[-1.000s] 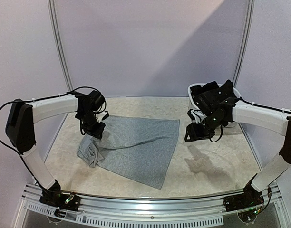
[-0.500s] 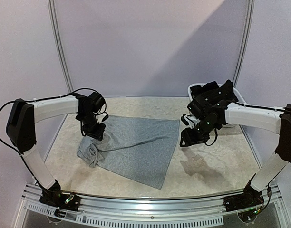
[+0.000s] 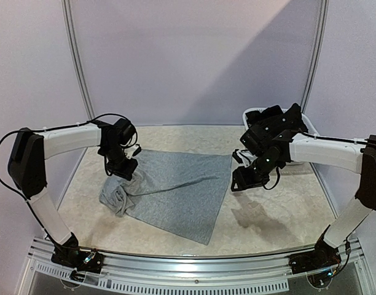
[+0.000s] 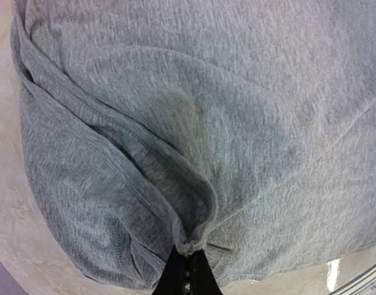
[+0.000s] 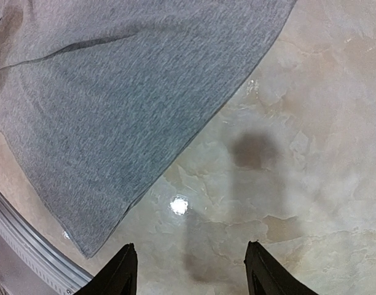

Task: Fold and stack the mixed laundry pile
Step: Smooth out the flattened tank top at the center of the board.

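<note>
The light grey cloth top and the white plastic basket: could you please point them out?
light grey cloth top (image 3: 179, 184), top external view, flat middle.
white plastic basket (image 3: 247, 114), top external view, left rim.

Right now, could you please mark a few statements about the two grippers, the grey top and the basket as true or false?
1. The left gripper is shut on a fold of the grey top. True.
2. The right gripper holds the top's corner. False: it is open and empty, over the bare table beside the top's edge.
3. A black garment sits in the white basket. True.
4. The grey top lies inside the basket. False: it is spread on the table.
</note>
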You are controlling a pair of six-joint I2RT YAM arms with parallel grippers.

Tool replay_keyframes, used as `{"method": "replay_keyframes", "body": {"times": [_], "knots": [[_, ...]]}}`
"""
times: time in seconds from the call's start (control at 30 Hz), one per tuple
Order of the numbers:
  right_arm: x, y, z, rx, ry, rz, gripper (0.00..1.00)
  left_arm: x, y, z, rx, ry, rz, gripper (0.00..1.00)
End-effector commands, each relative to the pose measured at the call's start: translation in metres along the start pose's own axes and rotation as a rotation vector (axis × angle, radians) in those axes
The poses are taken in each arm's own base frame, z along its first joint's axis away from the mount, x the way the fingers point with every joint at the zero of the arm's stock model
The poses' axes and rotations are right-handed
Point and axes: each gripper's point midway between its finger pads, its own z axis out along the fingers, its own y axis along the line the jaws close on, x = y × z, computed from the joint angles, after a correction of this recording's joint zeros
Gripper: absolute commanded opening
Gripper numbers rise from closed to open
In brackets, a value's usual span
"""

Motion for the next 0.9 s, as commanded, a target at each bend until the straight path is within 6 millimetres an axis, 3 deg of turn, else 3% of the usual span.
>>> {"method": "replay_keyframes", "body": {"times": [0.0,0.33,0.63,0.87], "knots": [[-0.004,0.015,0.000,-0.022,0.010,-0.024,0.60,-0.016,0.015,-0.022,-0.036,-0.079,-0.035,0.00],[0.003,0.027,-0.001,-0.024,0.032,-0.045,0.61,-0.018,0.052,-0.042,-0.100,-0.127,-0.131,0.00],[0.018,0.052,0.019,0.029,0.084,-0.058,0.69,-0.015,0.055,-0.041,-0.010,-0.141,-0.208,0.00],[0.026,0.087,0.041,0.019,0.136,-0.103,0.71,-0.017,0.051,-0.048,0.022,-0.150,-0.215,0.00]]}}
